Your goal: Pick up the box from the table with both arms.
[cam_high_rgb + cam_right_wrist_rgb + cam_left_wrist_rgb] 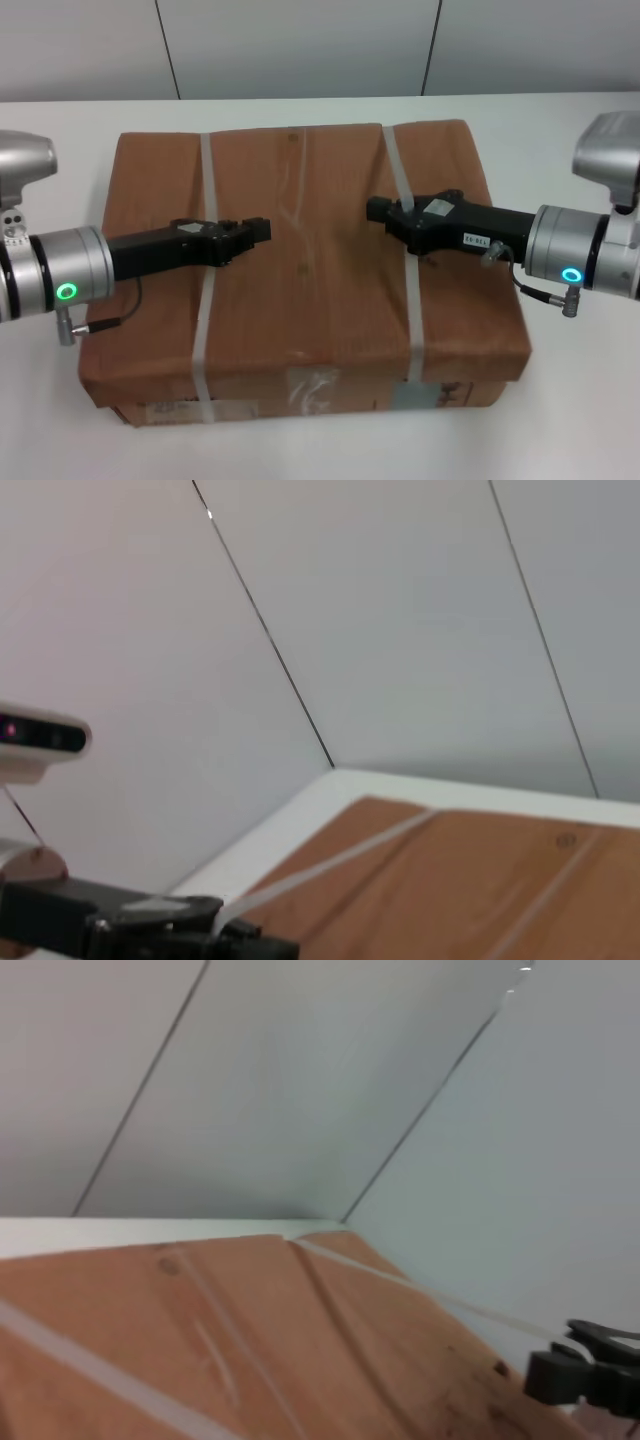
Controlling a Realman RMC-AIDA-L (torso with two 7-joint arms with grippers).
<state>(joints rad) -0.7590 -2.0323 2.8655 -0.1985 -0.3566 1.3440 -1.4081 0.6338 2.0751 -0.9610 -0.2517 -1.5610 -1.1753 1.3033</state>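
Box (300, 270) lying flat on counter (560, 420), directly beneath both grippers. Left gripper (262, 230) above left half of top face, tip just past left strap (205, 300) toward centre. Right gripper (374, 209) above right half, body crossing right strap (405, 260), tip pointing at left gripper. Tips facing each other across box middle, apart. Contact with top face not determinable. Finger state: left gripper, cannot tell; right gripper, shut. From left wrist view, right gripper (585, 1370) seen low over far part of box top (250, 1330); from right wrist view, left gripper (150, 925) seen likewise over box top (480, 880).

Handling estimate:
- Wide, flat carton, far broader than any jaw opening; pinch grasp on body ruled out.
- Top panel slightly creased and bowed; cardboard likely to flex under point load. Avoid pressing on centre.
- Probably moderate weight, contents unknown; treat as heavy.
- Cardboard faces offer fair friction; taped areas on near side slicker.
- Straps look taut, thin and possibly sharp-edged; usable as hooks only with caution.

Recommended hold: opposed squeeze on short left and right side walls, one gripper per side, low on walls near mid-length, equal inward force. Alternative: support from beneath both ends. Keep level while lifting to prevent slipping or tilting.
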